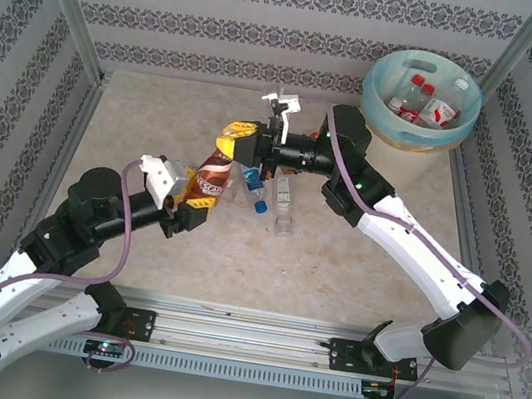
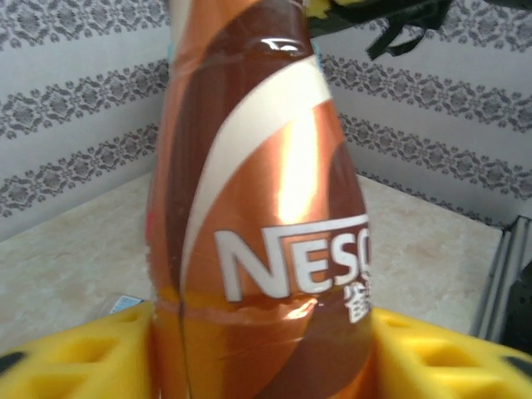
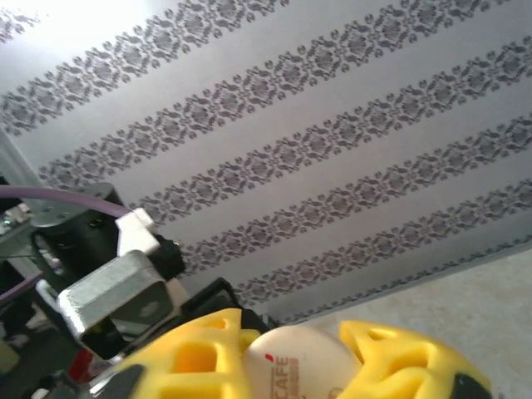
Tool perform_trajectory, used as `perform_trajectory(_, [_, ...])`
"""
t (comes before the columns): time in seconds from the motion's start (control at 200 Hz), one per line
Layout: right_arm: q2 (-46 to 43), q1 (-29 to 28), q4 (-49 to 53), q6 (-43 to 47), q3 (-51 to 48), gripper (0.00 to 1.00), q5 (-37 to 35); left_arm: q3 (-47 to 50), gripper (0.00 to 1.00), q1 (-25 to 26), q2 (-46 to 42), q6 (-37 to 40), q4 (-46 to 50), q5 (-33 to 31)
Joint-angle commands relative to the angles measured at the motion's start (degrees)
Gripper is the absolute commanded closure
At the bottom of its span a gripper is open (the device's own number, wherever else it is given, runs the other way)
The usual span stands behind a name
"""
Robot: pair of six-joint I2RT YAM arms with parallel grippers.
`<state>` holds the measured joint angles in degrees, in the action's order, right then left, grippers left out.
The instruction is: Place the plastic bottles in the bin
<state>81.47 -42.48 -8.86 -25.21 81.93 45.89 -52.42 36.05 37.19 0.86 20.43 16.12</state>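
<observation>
Several bottles (image 1: 432,109) lie in the bin (image 1: 371,85), while away from it loose bottles (image 1: 250,189) wait and the right gripper (image 1: 234,144) pinches a brown bottle (image 1: 214,173), the left gripper (image 1: 200,199) flanking it, hold unclear.

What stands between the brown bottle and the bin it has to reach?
Nothing visible does. The right end effector grips the brown bottle at its top, the left end effector flanks its base, and the loose bottles lie low on the table toward the bin, whose mouth is open.

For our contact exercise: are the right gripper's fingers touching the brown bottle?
Touching. The right wrist view shows both right fingers pressed against the brown bottle, no gap.
</observation>
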Motion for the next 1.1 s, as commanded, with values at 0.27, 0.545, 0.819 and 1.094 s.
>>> perform_trajectory(0.27, [-10.7,7.6,20.2,29.9,9.5,1.0,-49.8,4.5,0.04,0.2,-4.4,-3.2,-10.2,-10.7])
perform_trajectory(0.545, [5.3,25.0,21.7,38.3,27.7,1.0,-71.7,3.9,0.05,0.2,-3.2,-6.3,-8.4,-12.3])
perform_trajectory(0.819, [23.7,30.5,25.3,39.0,41.2,1.0,-74.1,2.4,0.06,0.2,-3.0,-6.9,-5.2,-15.7])
perform_trajectory(1.094, [33.1,35.5,26.4,33.8,43.8,1.0,-64.0,1.8,0.07,0.2,-4.4,-7.8,-1.1,-17.0])
